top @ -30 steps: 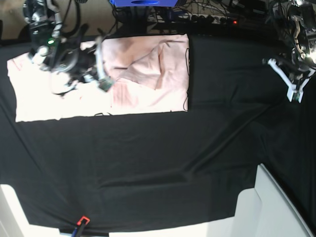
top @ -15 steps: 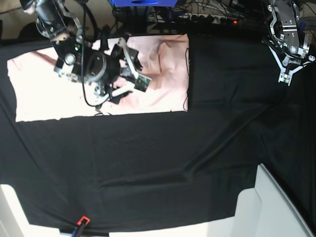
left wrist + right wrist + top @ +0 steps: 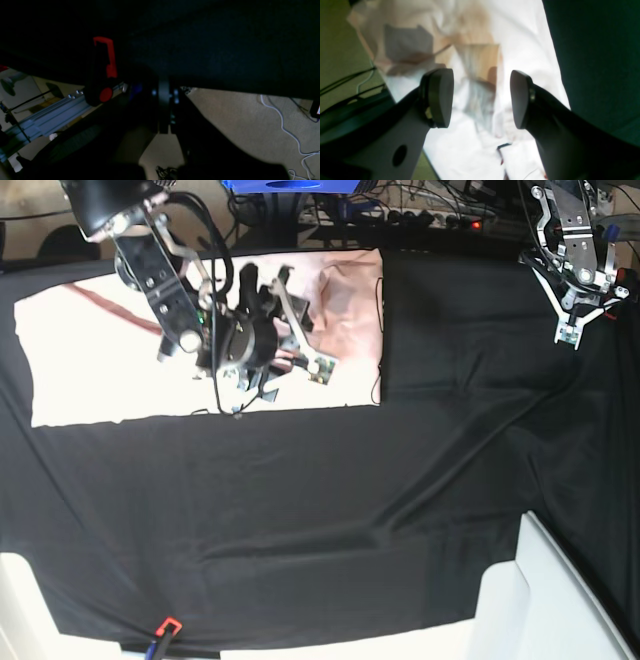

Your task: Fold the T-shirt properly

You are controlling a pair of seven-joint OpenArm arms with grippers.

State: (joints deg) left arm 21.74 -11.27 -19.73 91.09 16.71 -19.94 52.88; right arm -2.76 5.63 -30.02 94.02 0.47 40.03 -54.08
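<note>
The pale pink T-shirt (image 3: 100, 370) lies flat on the black table cloth at the far left, plain side up, with a creased folded part (image 3: 350, 300) near its right edge. My right gripper (image 3: 308, 330) hovers over the shirt's right half, open and empty. In the right wrist view its jaws (image 3: 480, 100) stand wide apart above the folded, wrinkled cloth (image 3: 475, 62). My left gripper (image 3: 568, 328) is low at the far right corner, away from the shirt. In the dark left wrist view its fingers (image 3: 163, 110) meet, holding nothing.
The black cloth (image 3: 330, 510) covers the table, with wrinkles running toward the right. A white box (image 3: 545, 600) stands at the front right corner. A red clamp (image 3: 106, 62) grips the table edge. Cables and a power strip (image 3: 430, 215) lie behind the table.
My right arm has swept rightward across the shirt, from its left part to its right half. My left arm has drawn back toward the far right corner.
</note>
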